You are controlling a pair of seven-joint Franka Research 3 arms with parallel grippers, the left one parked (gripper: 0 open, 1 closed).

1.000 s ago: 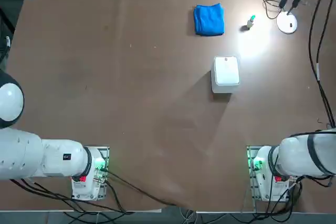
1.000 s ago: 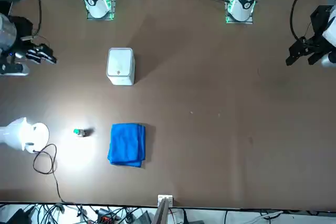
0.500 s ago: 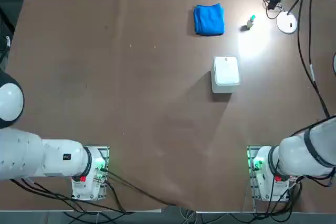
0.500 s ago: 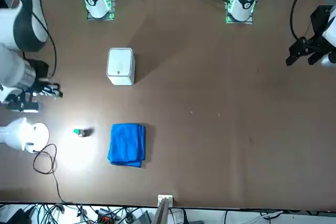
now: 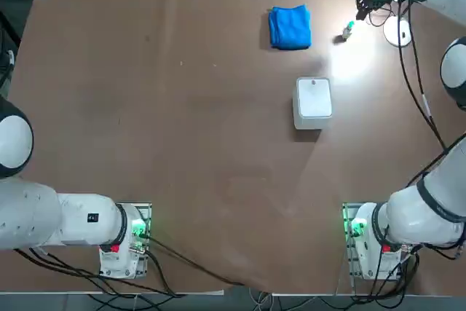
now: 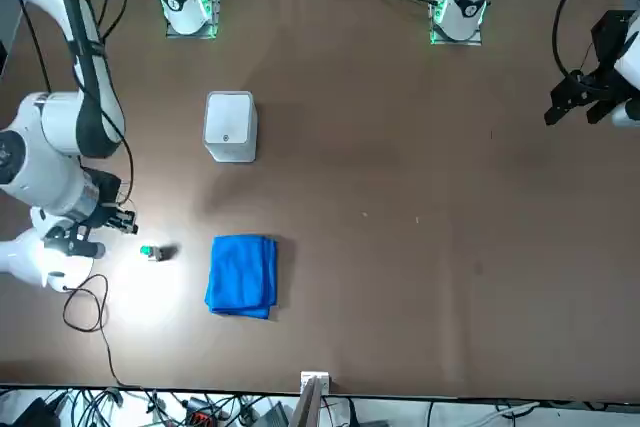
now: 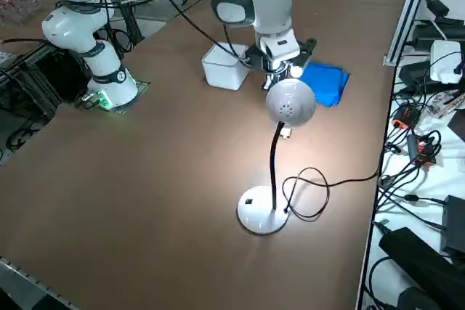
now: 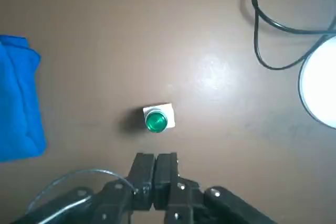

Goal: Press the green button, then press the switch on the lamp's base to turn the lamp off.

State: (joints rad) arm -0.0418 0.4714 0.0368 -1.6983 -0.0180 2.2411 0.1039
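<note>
Our right gripper (image 8: 155, 174) has its fingers pressed together, holding nothing, and hangs above the table just beside the green button (image 8: 156, 120), not touching it as far as we can judge. The button sits on bare table between the blue cloth (image 8: 18, 98) and the lamp's base (image 7: 262, 212), in the lamp's bright pool of light. We judge we are on the first step, lining up for the press; next we need to centre over the cap and descend straight down. The lamp (image 7: 289, 102) is lit.
</note>
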